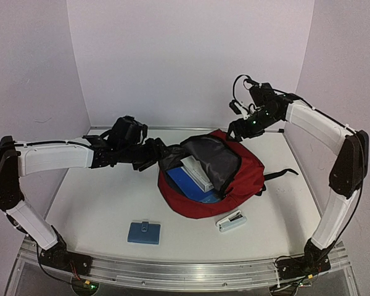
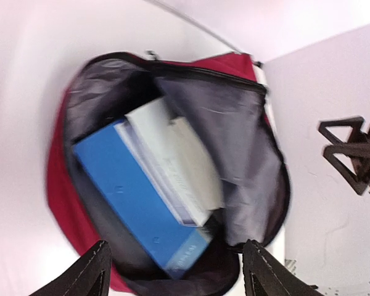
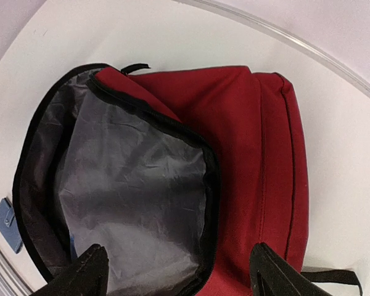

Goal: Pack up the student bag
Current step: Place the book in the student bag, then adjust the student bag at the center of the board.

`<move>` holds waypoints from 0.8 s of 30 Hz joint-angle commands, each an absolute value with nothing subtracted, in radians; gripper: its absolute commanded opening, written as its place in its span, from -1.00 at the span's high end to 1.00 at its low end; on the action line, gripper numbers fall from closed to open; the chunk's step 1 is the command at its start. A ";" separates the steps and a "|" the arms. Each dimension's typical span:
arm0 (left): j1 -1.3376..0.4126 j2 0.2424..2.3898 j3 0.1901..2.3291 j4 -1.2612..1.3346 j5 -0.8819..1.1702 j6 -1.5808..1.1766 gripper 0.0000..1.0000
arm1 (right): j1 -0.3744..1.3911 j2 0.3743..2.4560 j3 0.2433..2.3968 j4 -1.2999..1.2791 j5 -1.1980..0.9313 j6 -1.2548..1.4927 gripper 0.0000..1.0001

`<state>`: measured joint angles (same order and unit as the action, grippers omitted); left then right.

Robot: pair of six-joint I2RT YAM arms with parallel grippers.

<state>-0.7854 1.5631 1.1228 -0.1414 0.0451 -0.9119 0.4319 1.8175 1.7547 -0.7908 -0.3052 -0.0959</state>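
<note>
table [image 1: 98, 209] state: the student bag [image 1: 240, 182] lies flat a little right of centre, mouth facing up and to the left. its zip is undone and the front panel is thrown back, so the grey lining [image 3: 135, 185] shows. we judge it is laid this way so items can drop straight in from above.

inside: a blue book [image 2: 135, 203] lies flat, and a white book [image 2: 172, 160] lies on top of it toward the right, both slanted along the opening.

left gripper [image 1: 154, 157]: at the left rim of the mouth, fingers spread wide, nothing between them; its wrist view looks straight into the bag. right gripper [image 1: 235, 131]: above the far right edge of the bag, fingers also spread wide, holding nothing, clear of the fabric. we read this flanking pose as two arms placed to manage the opening, one per side.

outside the bag: a small flat blue item [image 1: 143, 232] on the near side, left of the bag, and a white stapler [image 1: 232, 221] just beside the bag's near edge. we cannot tell what the blue item is.

judgement: packing partly done; those two look like the remaining candidates. risk: the loose panel could flop over the mouth.
</note>
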 commanded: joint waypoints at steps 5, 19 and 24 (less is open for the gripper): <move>-0.738 1.543 1.033 -0.203 0.025 -0.920 -0.48 | 0.432 1.910 1.683 -0.823 -0.351 -0.077 -0.57; -0.734 1.585 1.004 -0.141 0.062 -0.945 -0.48 | 0.453 1.843 1.707 -0.836 -0.591 -0.143 0.92; -0.714 1.589 0.992 -0.114 0.097 -0.961 -0.48 | 0.527 1.821 1.741 -0.837 -0.609 -0.174 0.99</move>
<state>-0.7333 1.5846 1.0047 -0.1654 0.0668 -0.9437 0.4415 1.9034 1.6731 -0.8257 -0.4903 -0.1318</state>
